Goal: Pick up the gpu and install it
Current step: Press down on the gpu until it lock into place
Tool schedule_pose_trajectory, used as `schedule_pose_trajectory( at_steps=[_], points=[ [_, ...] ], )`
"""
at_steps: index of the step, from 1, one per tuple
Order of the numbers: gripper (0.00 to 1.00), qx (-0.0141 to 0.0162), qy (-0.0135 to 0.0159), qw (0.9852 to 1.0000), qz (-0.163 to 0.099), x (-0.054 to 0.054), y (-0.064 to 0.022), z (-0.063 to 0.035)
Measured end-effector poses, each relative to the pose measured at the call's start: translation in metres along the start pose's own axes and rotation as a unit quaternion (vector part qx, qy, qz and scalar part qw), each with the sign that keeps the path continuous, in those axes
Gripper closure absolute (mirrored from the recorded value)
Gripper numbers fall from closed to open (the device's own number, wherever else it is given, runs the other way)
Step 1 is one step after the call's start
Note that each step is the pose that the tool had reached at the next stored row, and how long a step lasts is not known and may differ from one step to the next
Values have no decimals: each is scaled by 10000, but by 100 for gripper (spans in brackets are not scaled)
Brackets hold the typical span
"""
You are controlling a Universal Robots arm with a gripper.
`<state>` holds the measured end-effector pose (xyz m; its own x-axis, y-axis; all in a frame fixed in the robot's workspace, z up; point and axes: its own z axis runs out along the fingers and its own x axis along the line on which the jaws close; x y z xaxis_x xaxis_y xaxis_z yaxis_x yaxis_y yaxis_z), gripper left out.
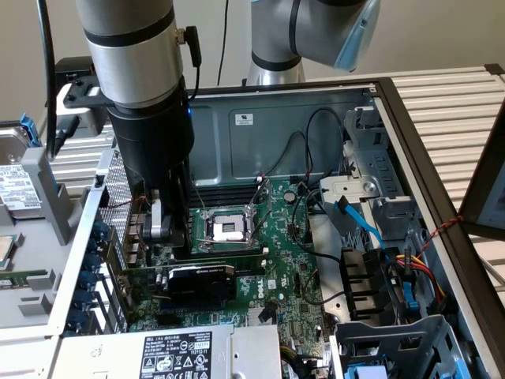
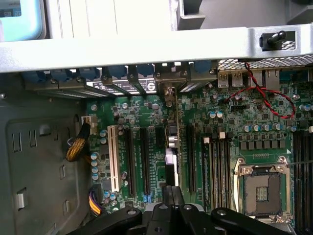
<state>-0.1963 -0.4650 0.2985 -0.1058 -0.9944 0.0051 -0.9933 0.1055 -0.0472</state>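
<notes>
The gpu (image 1: 201, 282) stands edge-on in a slot of the motherboard (image 1: 276, 245), directly under the fingers (image 2: 171, 193), which are pressed together on its top edge. The arm (image 1: 146, 95) hangs straight down into the open computer case (image 1: 237, 126). One gpu, one empty processor socket (image 1: 227, 229).

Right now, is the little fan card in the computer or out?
In. The gpu stands on edge on the motherboard, below the gripper.

Plain beige wall (image 1: 442, 31) behind; pale slatted surface (image 1: 450, 118) at the exterior view's right.
</notes>
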Motion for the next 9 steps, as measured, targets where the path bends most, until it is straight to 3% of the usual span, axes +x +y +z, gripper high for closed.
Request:
schedule_pose_trajectory(
  at_steps=[7,8,9],
  points=[
    [89,0,0,10000,1,-1,6,0],
    [89,-6,1,10000,1,0,11,-1],
    [89,-39,4,10000,-1,0,13,0]
  ],
)
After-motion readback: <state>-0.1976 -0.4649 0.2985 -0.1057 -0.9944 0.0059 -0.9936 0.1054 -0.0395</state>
